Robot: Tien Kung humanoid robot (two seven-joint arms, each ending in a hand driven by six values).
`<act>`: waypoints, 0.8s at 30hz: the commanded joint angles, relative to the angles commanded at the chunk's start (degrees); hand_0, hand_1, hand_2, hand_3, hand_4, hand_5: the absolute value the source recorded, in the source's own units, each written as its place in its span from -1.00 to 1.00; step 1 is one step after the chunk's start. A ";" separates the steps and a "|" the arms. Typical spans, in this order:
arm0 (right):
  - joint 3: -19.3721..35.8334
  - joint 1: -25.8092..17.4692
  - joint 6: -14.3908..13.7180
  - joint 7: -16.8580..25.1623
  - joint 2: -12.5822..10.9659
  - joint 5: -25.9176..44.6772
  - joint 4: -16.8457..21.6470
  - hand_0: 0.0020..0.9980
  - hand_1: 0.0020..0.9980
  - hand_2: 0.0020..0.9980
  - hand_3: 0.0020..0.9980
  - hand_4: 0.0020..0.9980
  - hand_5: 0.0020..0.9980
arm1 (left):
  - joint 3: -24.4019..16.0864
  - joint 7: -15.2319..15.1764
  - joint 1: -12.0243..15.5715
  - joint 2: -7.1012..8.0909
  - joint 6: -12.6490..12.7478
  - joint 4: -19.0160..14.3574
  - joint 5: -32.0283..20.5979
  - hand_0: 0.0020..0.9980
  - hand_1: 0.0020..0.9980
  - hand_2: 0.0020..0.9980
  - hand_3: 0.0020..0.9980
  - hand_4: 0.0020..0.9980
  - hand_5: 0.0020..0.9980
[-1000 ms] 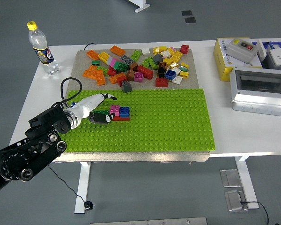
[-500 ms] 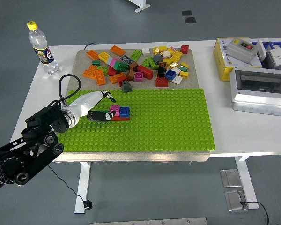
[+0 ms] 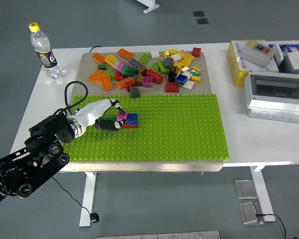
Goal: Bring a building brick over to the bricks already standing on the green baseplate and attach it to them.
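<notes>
Your robot's left hand [image 3: 105, 115] had its dark fingers around the pink brick beside the blue one [image 3: 128, 119] on the green baseplate [image 3: 179, 129], loose bricks [image 3: 149, 67] behind

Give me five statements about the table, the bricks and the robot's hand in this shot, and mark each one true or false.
1. The left hand is at the small brick cluster on the green baseplate. True.
2. The loose brick pile lies on the baseplate. False: it lies on the tan mat beyond the baseplate's far edge.
3. A water bottle stands at the table's far left corner. True.
4. The right hand is reaching into the pile. False: no right hand is in view.
5. The grey electrical box sits on the baseplate. False: it sits on the white table, right of the baseplate.
</notes>
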 joint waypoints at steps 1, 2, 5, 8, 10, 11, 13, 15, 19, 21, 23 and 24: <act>-0.07 0.02 0.01 0.00 0.01 0.04 0.00 0.44 0.44 0.53 0.47 0.05 0.38 | 0.06 -0.08 0.02 -0.08 0.05 0.19 -0.07 1.00 0.93 0.94 0.37 0.25 -0.14; -0.12 0.04 0.03 0.00 0.01 0.05 0.00 0.44 0.44 0.53 0.47 0.05 0.38 | 0.07 -0.15 0.04 -0.15 0.09 0.35 -0.06 1.00 0.93 0.94 0.37 0.25 -0.14; -0.12 0.07 0.09 0.01 0.02 0.04 -0.01 0.44 0.44 0.53 0.47 0.05 0.38 | 0.02 -0.34 0.01 -0.28 0.25 0.70 -0.02 1.00 0.93 0.94 0.37 0.25 -0.14; -0.14 0.09 0.12 0.02 0.02 0.04 0.00 0.44 0.44 0.53 0.47 0.05 0.38 | -0.04 -0.45 -0.07 -0.33 0.35 1.00 -0.01 1.00 0.93 0.94 0.37 0.25 -0.14; -0.21 0.12 0.15 0.03 0.02 0.07 0.00 0.44 0.44 0.53 0.47 0.05 0.38 | 0.02 -0.54 -0.12 -0.39 0.42 1.28 -0.02 1.00 0.93 0.94 0.37 0.25 -0.14; -0.24 0.13 0.17 0.04 0.02 0.08 0.00 0.44 0.44 0.53 0.47 0.05 0.38 | 0.07 -0.58 -0.13 -0.41 0.43 1.38 -0.03 1.00 0.93 0.94 0.37 0.25 -0.14; -0.29 0.14 0.19 0.03 0.01 0.08 -0.01 0.43 0.43 0.53 0.46 0.05 0.38 | 0.17 -0.63 -0.15 -0.45 0.44 1.61 -0.08 1.00 0.93 0.94 0.36 0.24 -0.13; -0.29 0.14 0.20 0.02 0.01 0.07 -0.01 0.43 0.43 0.53 0.46 0.05 0.38 | 0.19 -0.68 -0.18 -0.46 0.47 1.70 -0.13 1.00 0.93 0.94 0.36 0.24 -0.13; -0.17 0.13 0.21 0.01 0.02 -0.05 -0.02 0.43 0.43 0.53 0.46 0.05 0.38 | 0.09 -0.74 -0.26 -0.44 0.45 1.88 -0.27 1.00 0.93 0.94 0.35 0.24 -0.14; -0.15 0.13 0.21 0.03 0.03 -0.07 -0.02 0.43 0.43 0.53 0.46 0.05 0.38 | 0.10 -0.79 -0.28 -0.43 0.45 2.16 -0.38 1.00 0.93 0.94 0.35 0.24 -0.14; -0.16 0.14 0.23 0.04 0.03 -0.07 -0.02 0.43 0.43 0.53 0.46 0.05 0.38 | 0.16 -0.86 -0.28 -0.45 0.44 2.45 -0.50 1.00 0.93 0.94 0.35 0.24 -0.14; -0.13 0.14 0.24 0.04 0.04 -0.10 -0.02 0.43 0.43 0.53 0.46 0.05 0.38 | 0.20 -0.90 -0.28 -0.47 0.45 2.60 -0.54 1.00 0.93 0.94 0.35 0.24 -0.14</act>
